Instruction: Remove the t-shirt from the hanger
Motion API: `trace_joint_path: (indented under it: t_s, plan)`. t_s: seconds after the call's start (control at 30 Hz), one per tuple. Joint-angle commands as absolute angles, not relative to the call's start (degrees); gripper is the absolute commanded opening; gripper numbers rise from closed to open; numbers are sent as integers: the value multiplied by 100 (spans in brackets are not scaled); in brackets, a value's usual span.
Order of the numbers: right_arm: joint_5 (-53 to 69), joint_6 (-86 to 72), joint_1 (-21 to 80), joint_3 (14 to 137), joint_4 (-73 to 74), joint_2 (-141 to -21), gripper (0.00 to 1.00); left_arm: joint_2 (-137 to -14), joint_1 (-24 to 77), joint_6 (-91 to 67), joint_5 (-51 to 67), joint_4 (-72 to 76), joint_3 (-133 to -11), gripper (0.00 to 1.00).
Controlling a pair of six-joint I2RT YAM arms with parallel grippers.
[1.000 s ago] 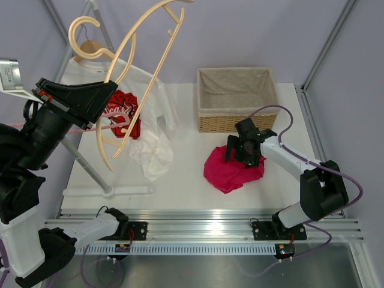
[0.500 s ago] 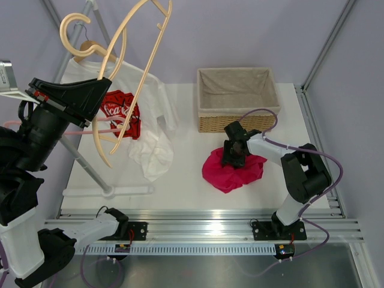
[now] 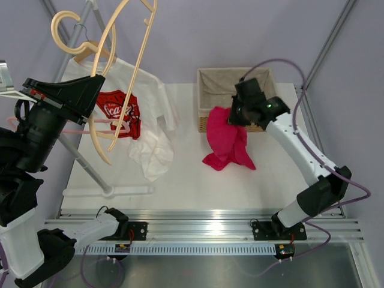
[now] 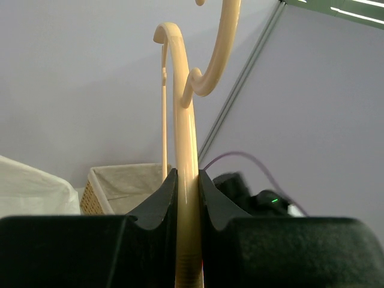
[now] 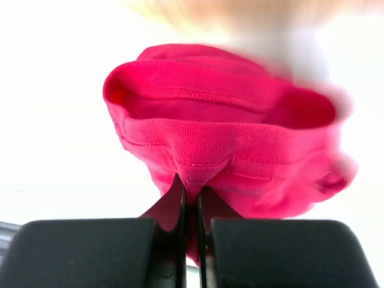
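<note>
T-shirt — pinched in right hand, dangling below

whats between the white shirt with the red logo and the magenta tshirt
Nothing but bare table between the white shirt and the t-shirt, as the top external view shows.

Left hand held high, pinched tight; right hand pinched tight, arm stretched forward.
</note>
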State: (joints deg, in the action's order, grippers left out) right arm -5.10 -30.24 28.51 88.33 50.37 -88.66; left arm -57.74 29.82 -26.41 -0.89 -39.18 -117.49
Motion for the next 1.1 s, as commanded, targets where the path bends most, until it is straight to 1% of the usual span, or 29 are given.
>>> trace_joint_path:
  t_s: [0.0, 0.03, 0.07, 0.13, 0.17, 0.2, 0.23, 0.27, 0.33, 0.4, 0.43, 0.57, 0.7, 0.9, 1.07]
  plan:
    - [-1553, -2681, 2900, 11113, 5948, -8480, 0, -5678, 2971, -2549, -343, -3533, -11821, 0]
    - [-1730, -2663, 2909, 11588, 6203, -8595, 0, -5669, 2971, -2549, -343, -3507, -11830, 0]
    - [-1992, -2533, 2900, 12463, 6240, -8848, 0, -5669, 2971, -2584, -343, -3498, -11847, 0]
    - [-2327, -2348, 2892, 13294, 6197, -9157, 0, -5669, 2979, -2584, -369, -3498, -11856, 0]
    - [-2616, -2147, 2883, 14124, 6135, -9524, 0, -5660, 2971, -2558, -456, -3498, -11856, 0]
    - [-2663, -2066, 2857, 14524, 5961, -9736, 0, -5651, 2971, -2558, -518, -3515, -11839, 0]
    - [-2672, -1996, 2735, 15259, 5820, -10121, 0, -5651, 2971, -2540, -562, -3507, -11830, 0]
    - [-2672, -1943, 2655, 15519, 5653, -10264, 0, -5651, 2971, -2497, -589, -3507, -11839, 0]
    - [-2733, -1951, 2410, 15566, 4785, -10432, 0, -5712, 2971, -2435, -668, -3533, -11909, 0]
    - [-2549, -2248, 2181, 15083, 4004, -10450, 0, -5757, 2971, -2329, -808, -3577, -11962, 0]
    - [-2505, -2642, 1945, 14865, 3869, -10537, 0, -5800, 2971, -2294, -861, -3595, -11953, 0]
    - [-1988, -3198, 1539, 14853, 3744, -11091, 0, -5915, 2971, -2092, -1098, -3595, -11866, 0]
    - [-1653, -3085, 1529, 14548, 3481, -11688, 0, -6108, 2971, -1987, -1221, -3577, -11804, 0]
    - [-1257, -3024, 1521, 13940, 3156, -12076, 0, -6494, 2971, -1828, -1485, -3332, -11821, 0]
    - [-1125, -2805, 1468, 14159, 3234, -12664, 0, -6828, 2971, -1679, -1889, -3007, -11856, 0]
